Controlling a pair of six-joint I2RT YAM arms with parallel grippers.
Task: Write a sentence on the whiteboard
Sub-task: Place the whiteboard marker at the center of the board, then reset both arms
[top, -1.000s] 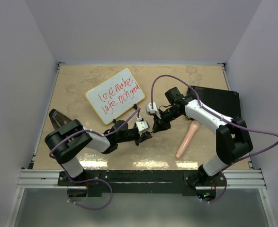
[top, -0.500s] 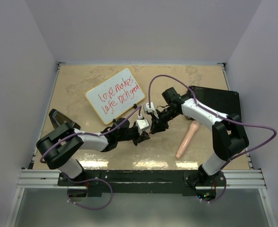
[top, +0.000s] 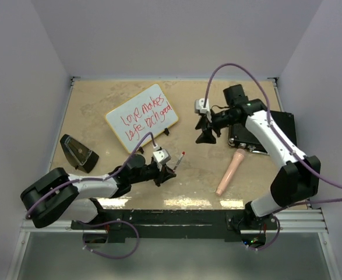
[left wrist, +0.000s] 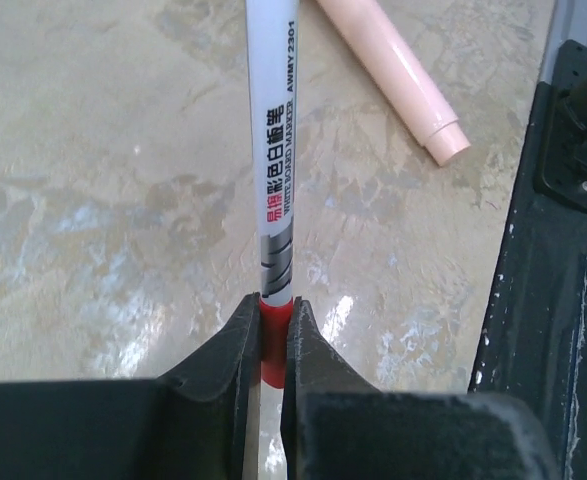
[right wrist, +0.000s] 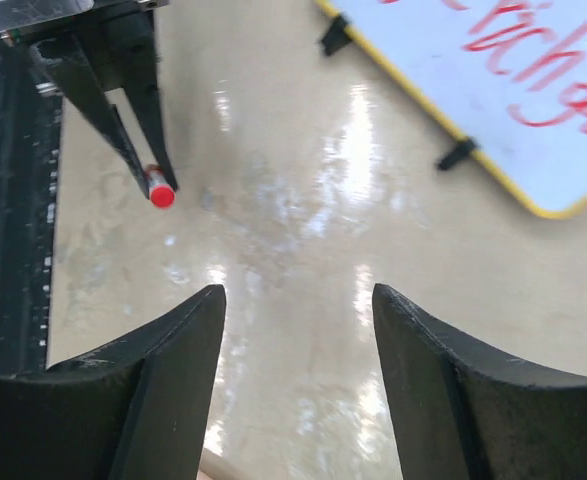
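Observation:
The whiteboard [top: 141,117] lies tilted at the back left, yellow-rimmed, with the red handwritten sentence [top: 147,115] in two lines across it. Its corner [right wrist: 473,60] and some red letters of the sentence [right wrist: 533,70] show in the right wrist view. My left gripper [top: 171,170] is shut on the red end of a white marker [left wrist: 276,150], whose far red tip [top: 183,154] points away to the right. My right gripper [top: 205,138] hangs open and empty above the table, right of the board and apart from the marker; its jaws [right wrist: 298,295] stand wide over bare tabletop.
A pink pen-like stick [top: 231,171] lies right of centre. A black rectangular case [top: 267,131] sits under the right arm at the right edge. A dark wedge-shaped object [top: 78,153] rests at the left. The black base rail [left wrist: 563,250] runs along the near edge.
My right gripper has opened and drawn back up and to the right, away from the marker. The left arm has pulled slightly toward the near edge, keeping the marker.

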